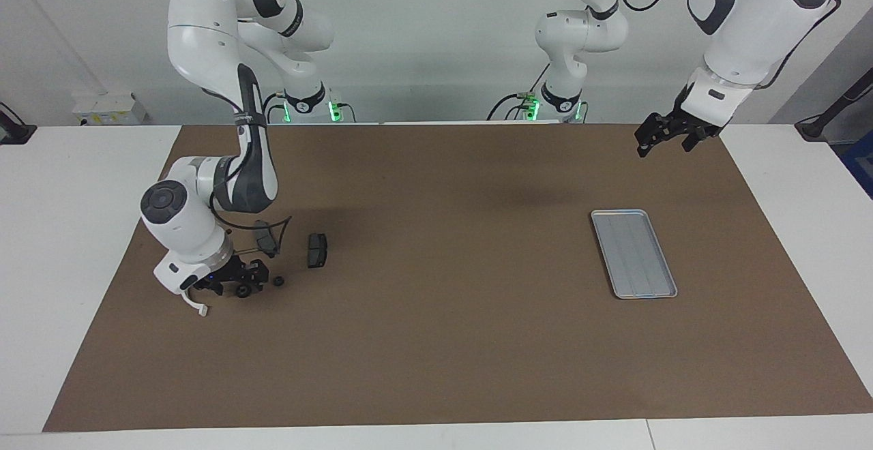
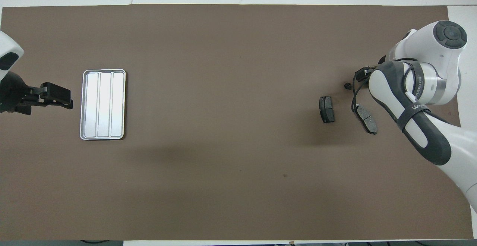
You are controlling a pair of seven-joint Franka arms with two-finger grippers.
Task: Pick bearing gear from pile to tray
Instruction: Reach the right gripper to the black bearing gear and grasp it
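The pile lies at the right arm's end of the mat. It has two dark grey brake pads, a white curved bracket and two tiny black round pieces. My right gripper is down low on the pile, right at the first round piece. In the overhead view the right arm hides that piece and the bracket; the pads and one round piece show. The silver ribbed tray lies empty at the left arm's end. My left gripper waits, open, raised beside the tray.
A brown mat covers most of the white table. A black cable loops from the right wrist over the nearer brake pad.
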